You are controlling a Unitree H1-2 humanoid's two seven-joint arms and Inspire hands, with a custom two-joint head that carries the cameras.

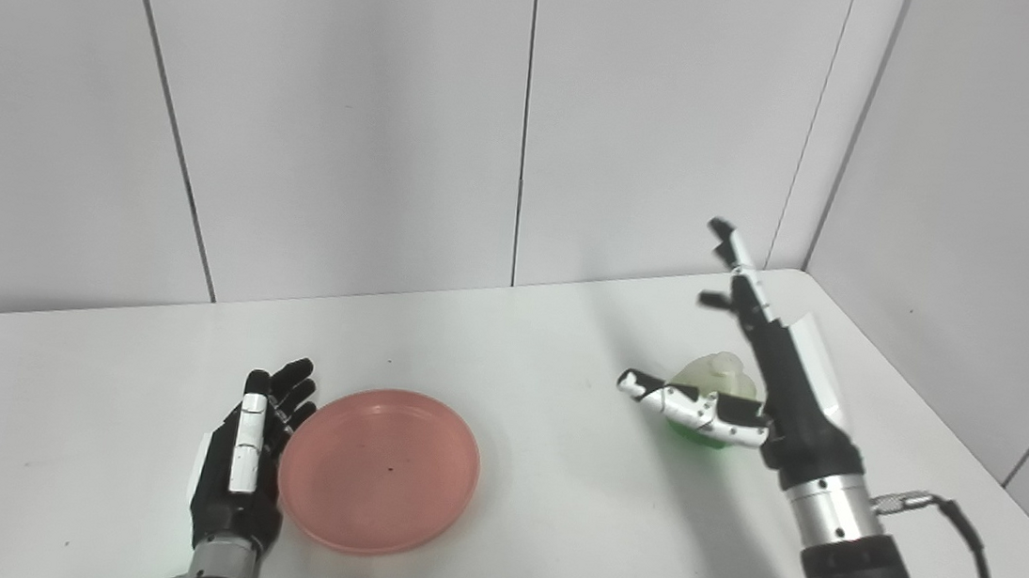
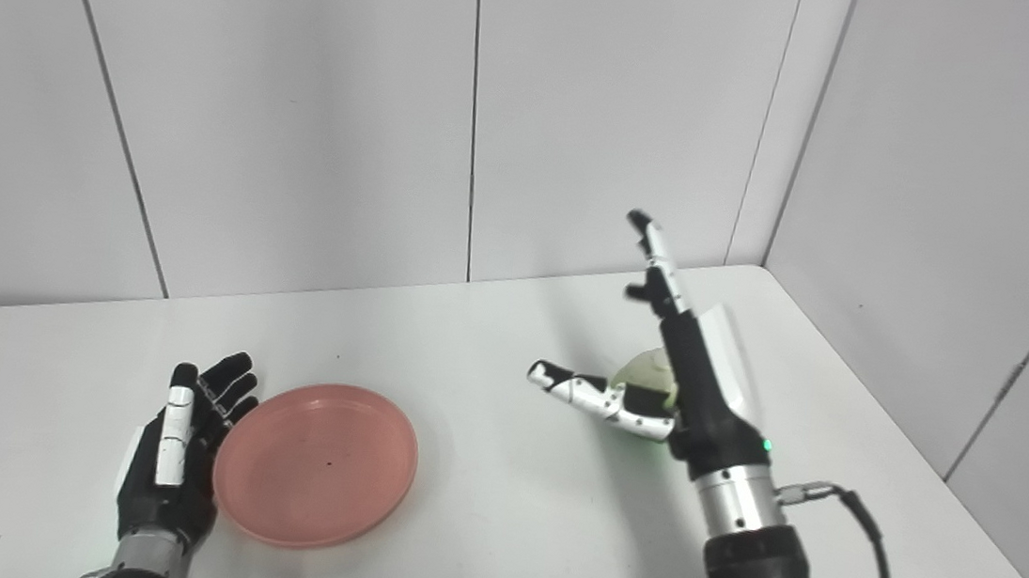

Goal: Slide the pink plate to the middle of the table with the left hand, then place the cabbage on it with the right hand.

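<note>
The pink plate (image 1: pixel 379 470) lies flat on the white table (image 1: pixel 509 345), a little left of the middle. My left hand (image 1: pixel 249 448) rests open beside the plate's left rim, fingers straight, touching or nearly touching it. The cabbage (image 1: pixel 716 376), pale with a green base, sits on the table at the right, partly hidden behind my right hand (image 1: pixel 755 388). My right hand is open above and in front of the cabbage, fingers pointing up and thumb stretched left; it holds nothing. The plate (image 2: pixel 315 463) and cabbage (image 2: pixel 648 375) also show in the right eye view.
Grey wall panels stand behind the table and along its right side. A black cable (image 1: pixel 972 541) runs from my right wrist. The table's right edge slopes toward the near right corner.
</note>
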